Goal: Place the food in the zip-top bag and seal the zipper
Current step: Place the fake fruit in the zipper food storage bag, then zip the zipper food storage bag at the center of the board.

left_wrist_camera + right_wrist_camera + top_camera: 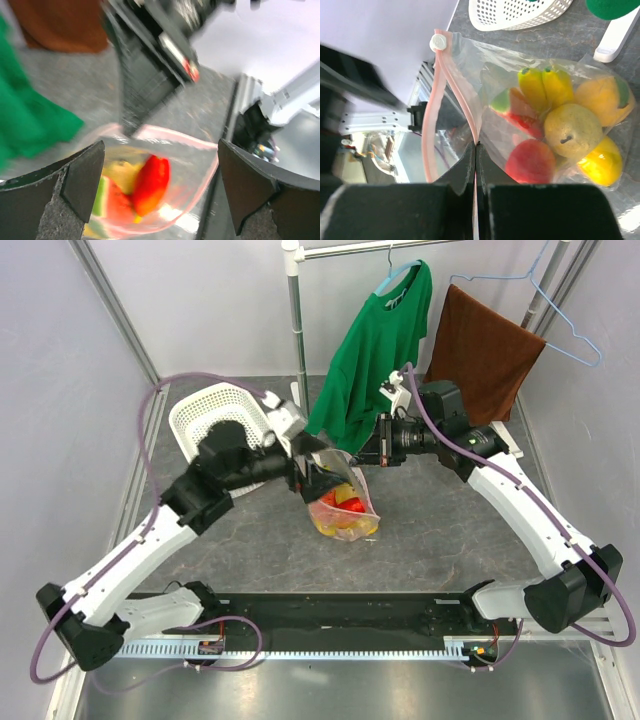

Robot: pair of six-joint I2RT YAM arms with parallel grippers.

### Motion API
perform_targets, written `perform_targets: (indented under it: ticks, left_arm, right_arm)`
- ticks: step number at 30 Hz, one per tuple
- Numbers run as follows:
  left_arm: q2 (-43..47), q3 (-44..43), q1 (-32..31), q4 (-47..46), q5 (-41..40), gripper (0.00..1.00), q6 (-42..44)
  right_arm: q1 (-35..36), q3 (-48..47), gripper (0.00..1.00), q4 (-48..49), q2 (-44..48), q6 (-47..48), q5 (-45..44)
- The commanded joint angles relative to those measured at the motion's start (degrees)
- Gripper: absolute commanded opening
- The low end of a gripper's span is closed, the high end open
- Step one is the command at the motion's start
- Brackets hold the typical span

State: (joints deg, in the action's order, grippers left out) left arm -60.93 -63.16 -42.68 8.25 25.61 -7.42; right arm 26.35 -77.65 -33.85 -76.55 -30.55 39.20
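Hidden, top view: the left end effector [303, 472] and right end effector [348, 456] meet over the bag [345, 512] at centre frame and cover its mouth. The zipper can only partly be made out there.
Blurred, left wrist view: the scene beyond the left end effector's fingers is smeared. The right end effector [131, 127] is a dark wedge coming down from top centre, its tip at the bag's [200, 170] pink rim.
Cut off: in that view the bag runs out of the bottom edge; only a red fruit [152, 182] and a watermelon piece [107, 200] read clearly.
Left grip: the left end effector [160, 170] has its fingers wide apart at lower left and lower right, holding nothing, over the open mouth.
Right grip: the right end effector [476, 165] has its fingers pressed together at bottom centre, pinching the zipper [432, 115].
Only in right wrist view: a white slider [438, 42] at the zipper's upper-left end.
Food: all inside the bag, right half of that frame: bananas, a dull yellow pear shape, red and yellow round pieces.
Bag place: on the grey mottled desk [450, 530], right of the basket [212, 405].
Materials: clear crinkly film, thin pink strip, glossy moulded fruit, white lattice basket.
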Motion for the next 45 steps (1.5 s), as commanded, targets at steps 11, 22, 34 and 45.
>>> perform_targets:
  ticks: [11, 22, 34, 45]
  left_arm:
    - [-8.0, -20.9, 33.3, 40.2, 39.4, 0.82, 49.7]
    - [-12.5, -7.8, 35.4, 34.8, 50.6, 0.89, 72.6]
    - [-24.1, -10.1, 31.5, 34.6, 55.2, 0.86, 68.6]
    - [-19.2, -7.5, 29.2, 31.7, 58.5, 0.31, 57.5]
  right_arm:
    - [-0.2, -5.8, 0.00, -4.6, -0.3, 26.1, 8.1]
    - [1.1, -10.0, 0.00, -10.6, -4.4, 39.6, 9.8]
    - [2.8, -10.3, 0.00, -13.8, -6.1, 44.9, 8.1]
    - [2.9, -11.1, 0.00, -15.0, -6.5, 46.6, 7.9]
